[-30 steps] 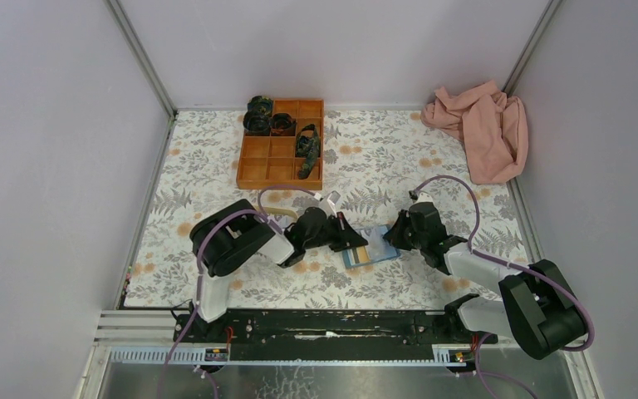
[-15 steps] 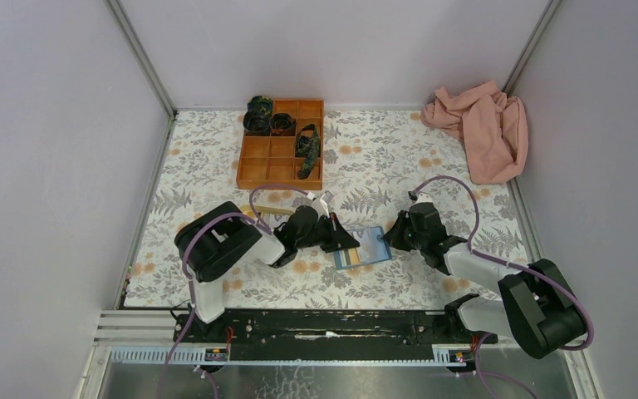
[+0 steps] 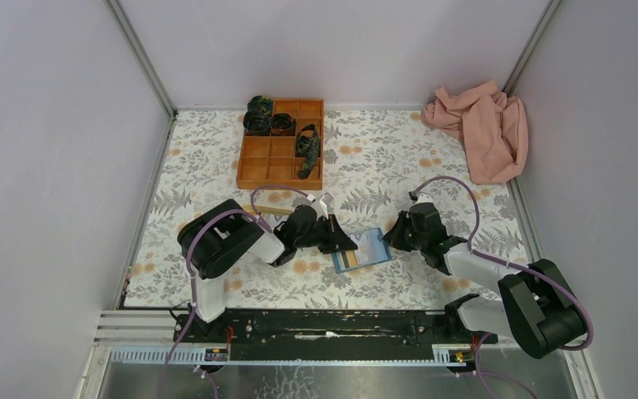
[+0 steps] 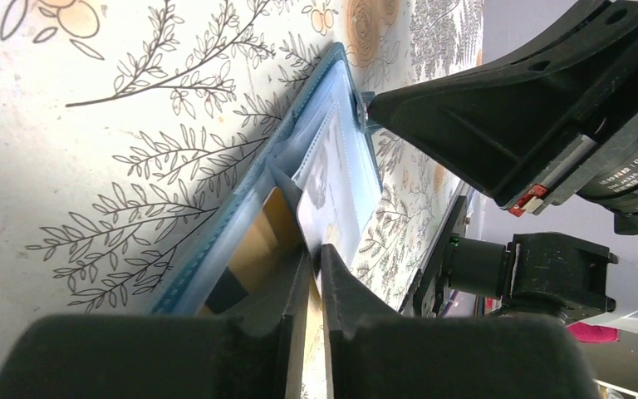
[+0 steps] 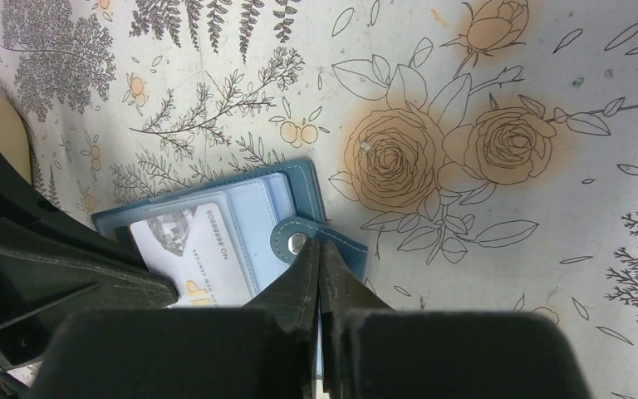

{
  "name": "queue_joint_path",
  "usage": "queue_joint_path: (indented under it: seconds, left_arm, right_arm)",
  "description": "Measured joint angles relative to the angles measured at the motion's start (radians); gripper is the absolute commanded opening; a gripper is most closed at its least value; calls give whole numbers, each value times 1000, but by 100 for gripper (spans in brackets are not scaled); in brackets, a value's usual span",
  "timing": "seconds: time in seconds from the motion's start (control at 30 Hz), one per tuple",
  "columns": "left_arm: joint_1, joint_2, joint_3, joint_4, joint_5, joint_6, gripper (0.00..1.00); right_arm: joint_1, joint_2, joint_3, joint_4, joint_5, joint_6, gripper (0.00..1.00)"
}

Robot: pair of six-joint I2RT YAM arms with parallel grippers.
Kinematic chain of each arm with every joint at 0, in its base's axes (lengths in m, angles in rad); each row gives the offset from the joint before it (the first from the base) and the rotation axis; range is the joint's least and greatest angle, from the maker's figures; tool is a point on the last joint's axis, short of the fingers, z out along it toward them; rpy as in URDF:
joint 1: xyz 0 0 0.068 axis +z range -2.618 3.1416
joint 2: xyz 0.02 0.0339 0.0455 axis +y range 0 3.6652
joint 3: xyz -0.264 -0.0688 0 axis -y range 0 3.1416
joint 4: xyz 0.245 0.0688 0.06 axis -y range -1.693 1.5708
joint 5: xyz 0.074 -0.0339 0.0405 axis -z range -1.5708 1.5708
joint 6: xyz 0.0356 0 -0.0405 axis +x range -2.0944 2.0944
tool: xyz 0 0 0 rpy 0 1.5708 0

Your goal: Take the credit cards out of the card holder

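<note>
2 grippers meet at the open wallet. The left gripper (image 4: 316, 259) has its fingers almost together, with only a thin slit between them. Its tips sit at the near corner of the white card (image 4: 336, 195), but I cannot tell whether they pinch it or merely touch it. The right gripper (image 5: 318, 258) is clenched on the snap tab (image 5: 295, 241) of the light-blue card holder (image 5: 257, 204) and pins it to the floral tablecloth (image 5: 507, 249).

Seen from above, the holder lies flat and open near the middle of the table. The left arm is at its 9 o'clock and the right arm at its 3 o'clock. The wooden divided tray (image 3: 281, 145) is at its 11 o'clock and the pink cloth (image 3: 486, 129) at its 2 o'clock.

The white card juts partly from its pocket, and a tan card (image 4: 257, 241) sits in the pocket beside it. Both look light, stiff and slick, so a grip on a bare corner could slip. The better hold is likely flat across the exposed short edge, pulling in line with the pocket. The holder is soft and will probably drag along unless the tab is held down.
</note>
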Motion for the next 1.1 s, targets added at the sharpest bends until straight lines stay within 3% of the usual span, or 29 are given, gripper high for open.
queue_joint_path:
  seconds: [0.1,0.17,0.43,0.6,0.97,1.1]
  left_arm:
    - [0,15,3,4,7,-3,25]
    - [0,23,8,6,12,-6,25]
    - [2,27,14,8,18,-6,19]
    - [4,27,14,8,20,-6,0]
    - [25,25,-8,28,50,-25,0]
    - [39,-42,-6,-89,45,21,0]
  right_arm:
    - [0,0,0,0,0,0,0]
    - [0,2,0,0,0,0,0]
    - [0,3,-1,0,0,0,0]
    - [-1,3,-1,0,0,0,0]
    - [-2,5,-2,3,0,0,0]
    - [-3,5,-2,3,0,0,0]
